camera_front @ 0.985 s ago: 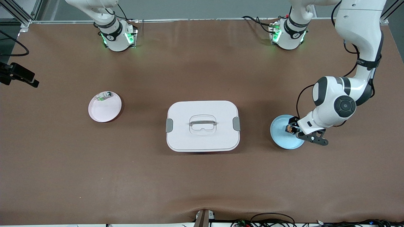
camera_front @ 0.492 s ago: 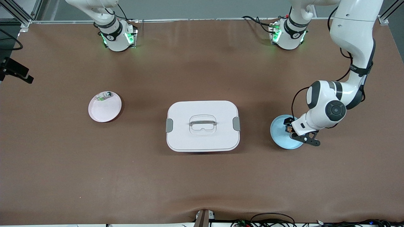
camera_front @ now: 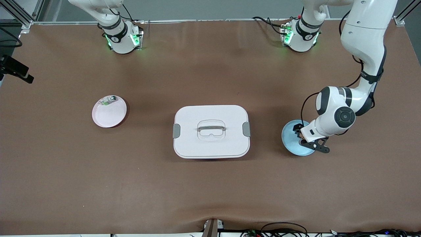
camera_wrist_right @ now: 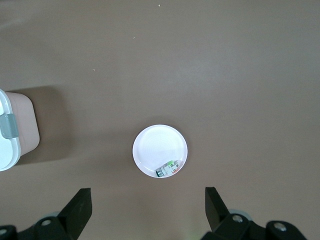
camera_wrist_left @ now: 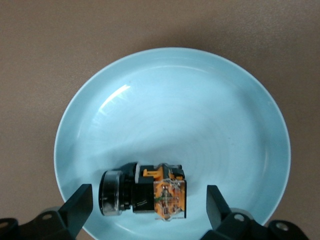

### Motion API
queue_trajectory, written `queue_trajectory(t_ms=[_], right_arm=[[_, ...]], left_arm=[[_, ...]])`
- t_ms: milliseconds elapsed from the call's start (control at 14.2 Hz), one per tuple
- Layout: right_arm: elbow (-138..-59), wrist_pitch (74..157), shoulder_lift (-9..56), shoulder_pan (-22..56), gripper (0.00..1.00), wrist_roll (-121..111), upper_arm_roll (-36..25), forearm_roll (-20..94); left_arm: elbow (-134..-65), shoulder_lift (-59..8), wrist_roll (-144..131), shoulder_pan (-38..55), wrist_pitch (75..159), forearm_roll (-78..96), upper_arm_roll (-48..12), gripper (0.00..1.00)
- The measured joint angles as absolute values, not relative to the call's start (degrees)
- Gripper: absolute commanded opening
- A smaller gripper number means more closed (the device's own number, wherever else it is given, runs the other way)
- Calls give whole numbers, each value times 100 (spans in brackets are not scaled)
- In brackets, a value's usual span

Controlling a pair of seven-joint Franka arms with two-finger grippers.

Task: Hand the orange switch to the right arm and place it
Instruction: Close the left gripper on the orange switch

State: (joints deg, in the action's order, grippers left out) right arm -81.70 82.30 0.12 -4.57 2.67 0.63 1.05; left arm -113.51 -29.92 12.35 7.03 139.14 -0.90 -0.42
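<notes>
Left gripper [camera_wrist_left: 145,212] spread wide, straddling orange switch [camera_wrist_left: 145,190] near blue plate [camera_wrist_left: 200,100] rim; right gripper [camera_wrist_right: 145,212] released, high over pink plate [camera_wrist_right: 155,145], waiting; front view hides switch

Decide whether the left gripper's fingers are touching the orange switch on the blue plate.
Apart. The left wrist view shows the open fingers flanking the orange switch on the blue plate, with bare plate visible on both sides.

1. Front view: high, facing the arm bases, covering the whole table [camera_front: 98,184].
2. Left wrist view: close above the blue plate [camera_wrist_left: 240,100], also visible from the front.
3. Right wrist view: high above the pink plate [camera_wrist_right: 155,145], shared likewise.
</notes>
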Motion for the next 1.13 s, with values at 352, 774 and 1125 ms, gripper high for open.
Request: queue_trajectory(t_ms=[352, 774, 1125], right_arm=[[-8194, 8349, 36, -456, 100, 265, 93, 98], [-8251, 8509, 60, -333, 100, 255, 134, -90], [-8262, 8518, 60, -326, 100, 255, 134, -100]], left_arm=[[-11353, -3121, 1235, 699, 14139, -90, -42, 100], [-11354, -3158, 1235, 698, 14163, -90, -43, 100], [-11354, -3160, 1235, 698, 14165, -90, -44, 56]])
